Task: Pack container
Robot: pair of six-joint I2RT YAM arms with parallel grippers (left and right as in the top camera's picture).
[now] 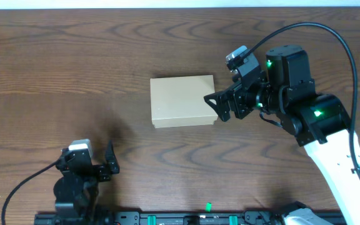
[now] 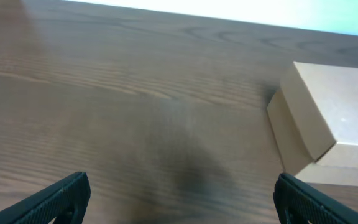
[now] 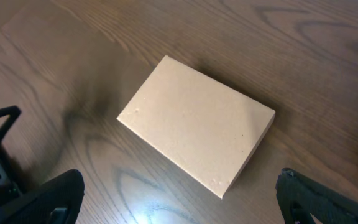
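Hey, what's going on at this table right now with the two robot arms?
A tan cardboard box lies flat on the wooden table with its lid shut. The right gripper hangs open at the box's right edge, holding nothing. The left gripper is also open and empty, off to the near left and well apart from the box. No items to pack are in view.

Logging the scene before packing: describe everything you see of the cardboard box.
The cardboard box is plain tan, rectangular and shallow, with its lid closed. It lies flat on the wooden table, slightly skewed. Nothing rests on it. The open right end effector hovers at its right edge, contact unclear.
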